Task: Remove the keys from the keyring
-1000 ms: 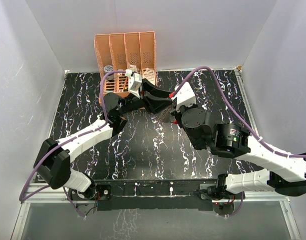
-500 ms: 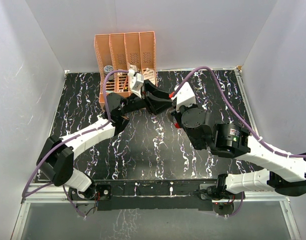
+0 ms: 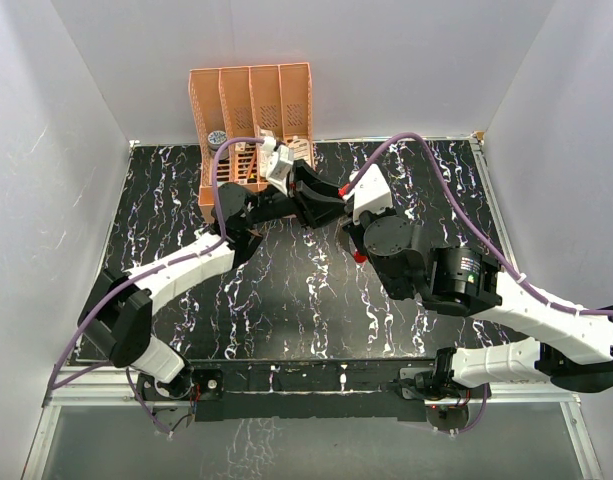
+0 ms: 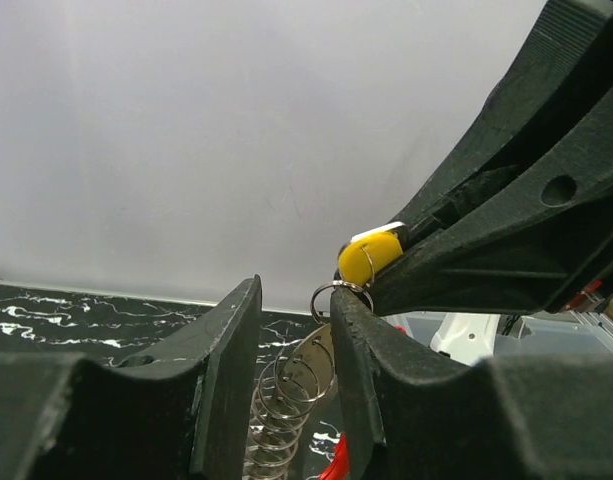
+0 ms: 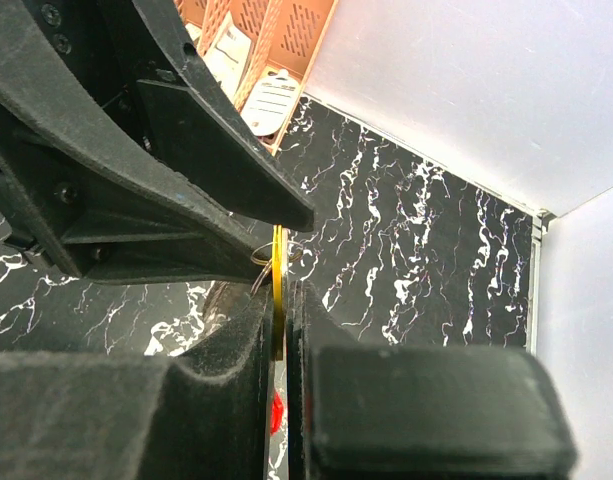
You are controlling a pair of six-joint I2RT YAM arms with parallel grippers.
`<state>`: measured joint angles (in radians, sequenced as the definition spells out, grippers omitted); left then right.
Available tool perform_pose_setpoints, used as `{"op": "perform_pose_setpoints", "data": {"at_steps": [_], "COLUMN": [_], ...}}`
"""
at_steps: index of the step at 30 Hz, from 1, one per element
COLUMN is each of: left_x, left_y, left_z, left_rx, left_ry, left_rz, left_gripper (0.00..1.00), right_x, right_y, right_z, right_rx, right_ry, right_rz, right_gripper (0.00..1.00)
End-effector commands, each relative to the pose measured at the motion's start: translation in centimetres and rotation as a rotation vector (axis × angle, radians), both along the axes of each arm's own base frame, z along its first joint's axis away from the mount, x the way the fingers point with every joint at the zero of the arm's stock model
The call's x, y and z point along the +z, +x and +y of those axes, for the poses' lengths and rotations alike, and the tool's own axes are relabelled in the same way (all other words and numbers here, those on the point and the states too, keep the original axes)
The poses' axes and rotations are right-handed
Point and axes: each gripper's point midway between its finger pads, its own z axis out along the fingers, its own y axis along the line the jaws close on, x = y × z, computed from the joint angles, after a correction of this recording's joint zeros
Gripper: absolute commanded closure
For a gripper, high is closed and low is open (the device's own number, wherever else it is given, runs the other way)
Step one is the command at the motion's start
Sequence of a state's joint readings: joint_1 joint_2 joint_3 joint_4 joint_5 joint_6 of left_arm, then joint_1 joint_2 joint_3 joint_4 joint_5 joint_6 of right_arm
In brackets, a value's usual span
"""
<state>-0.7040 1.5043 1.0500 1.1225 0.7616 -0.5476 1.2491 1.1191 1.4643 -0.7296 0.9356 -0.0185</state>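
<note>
My right gripper (image 5: 283,300) is shut on a thin yellow key piece (image 5: 279,262), seen edge-on; it also shows as a yellow rounded piece (image 4: 369,258) in the left wrist view. A small wire keyring (image 4: 338,291) passes through it and rests against the tip of my left gripper's right finger (image 4: 371,350). My left gripper (image 4: 296,310) is open, with a chain of wire rings (image 4: 286,400) hanging between its jaws. A red bit of the tag (image 3: 359,257) hangs below. In the top view both grippers meet in mid-air, left (image 3: 304,188) and right (image 3: 328,203).
An orange slotted rack (image 3: 251,100) stands against the back wall just behind the grippers, with a white oval item (image 5: 271,100) in it. The black marbled tabletop (image 3: 286,290) lies below. White walls close in both sides.
My left gripper has shifted slightly to the right. The hanging rings and tag have swung, and a red bit now shows under my right wrist.
</note>
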Motion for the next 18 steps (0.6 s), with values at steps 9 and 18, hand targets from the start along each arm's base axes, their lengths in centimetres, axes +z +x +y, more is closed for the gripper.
{"op": "perform_pose_setpoints", "data": {"at_steps": [9, 18], "left_x": [3.5, 3.6], "left_y": [-3.0, -1.2], "left_z": [-0.7, -0.7], "left_rx": [-0.167, -0.049], "left_ry": [-0.084, -0.089], "left_rz": [-0.116, -0.085], "left_gripper": [0.83, 1.0], "right_x": [2.5, 2.7], "right_y": [-0.1, -0.2], "right_z": [0.7, 0.4], "right_rx": [0.02, 0.016], "right_ry": [0.109, 0.124], "right_rz": [-0.028, -0.026], "right_gripper": [1.0, 1.0]}}
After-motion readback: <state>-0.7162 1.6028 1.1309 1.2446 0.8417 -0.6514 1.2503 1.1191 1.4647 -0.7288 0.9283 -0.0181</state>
